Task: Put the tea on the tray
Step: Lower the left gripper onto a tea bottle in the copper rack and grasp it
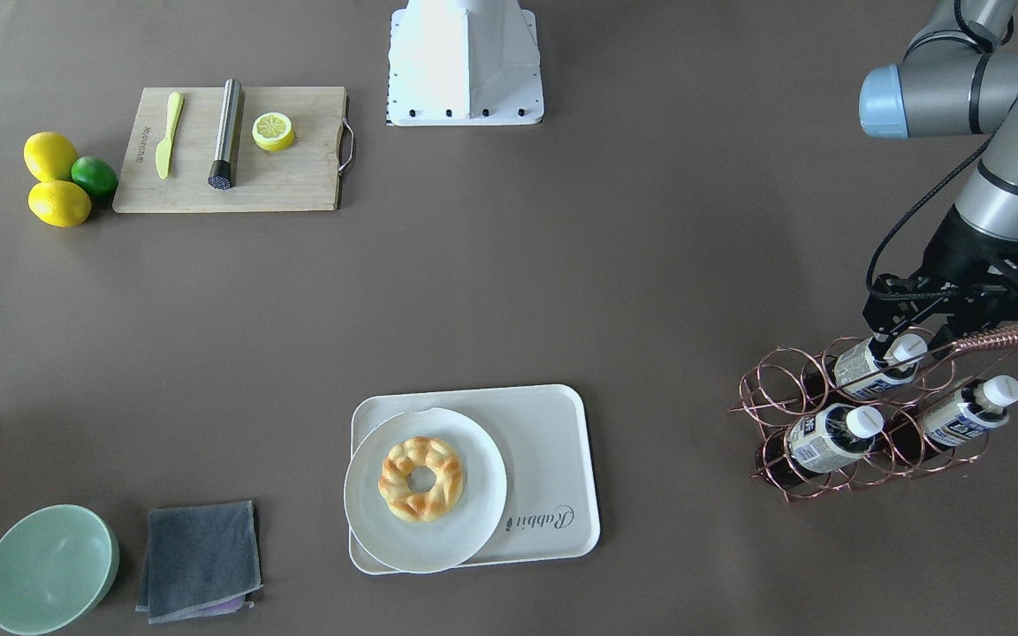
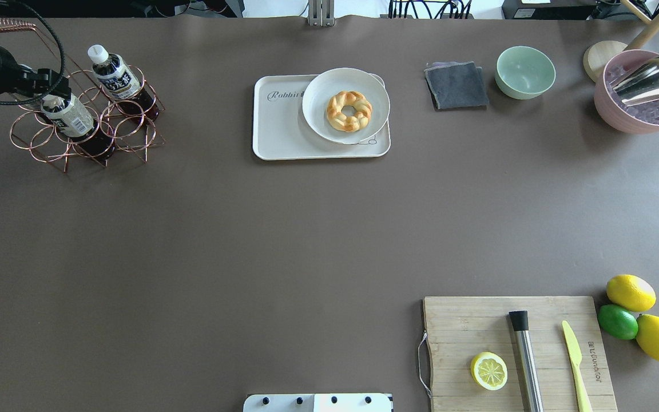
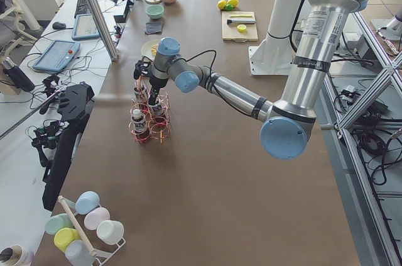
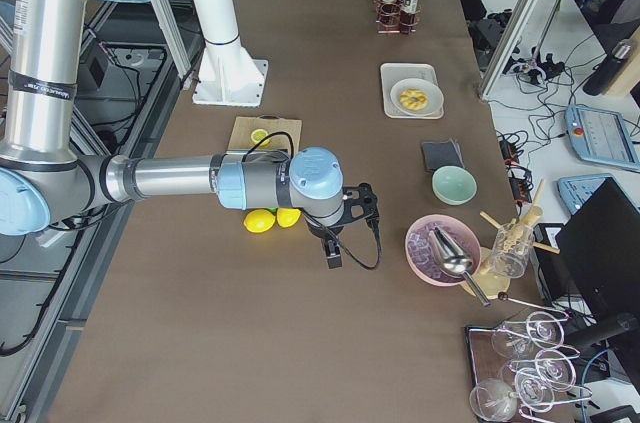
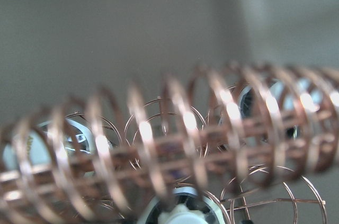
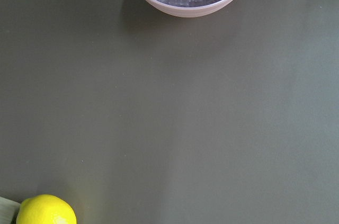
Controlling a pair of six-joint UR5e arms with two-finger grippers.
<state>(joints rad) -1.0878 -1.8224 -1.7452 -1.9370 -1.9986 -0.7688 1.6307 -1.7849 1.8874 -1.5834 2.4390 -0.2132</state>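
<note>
The small clear plastic bottle of dark tea leans in a copper wire rack at the desk's left end, long axis slanted, white cap uppermost. The left fingers straddle the cap, though I cannot tell whether they clamp it. The cream rectangular tray lies well apart. The right fingers are wide open

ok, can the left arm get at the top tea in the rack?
Probably yes: the left hand is at the cap of the top tea, which pokes out of the copper rack. The rack's coiled handle sits close beside, though.
</note>
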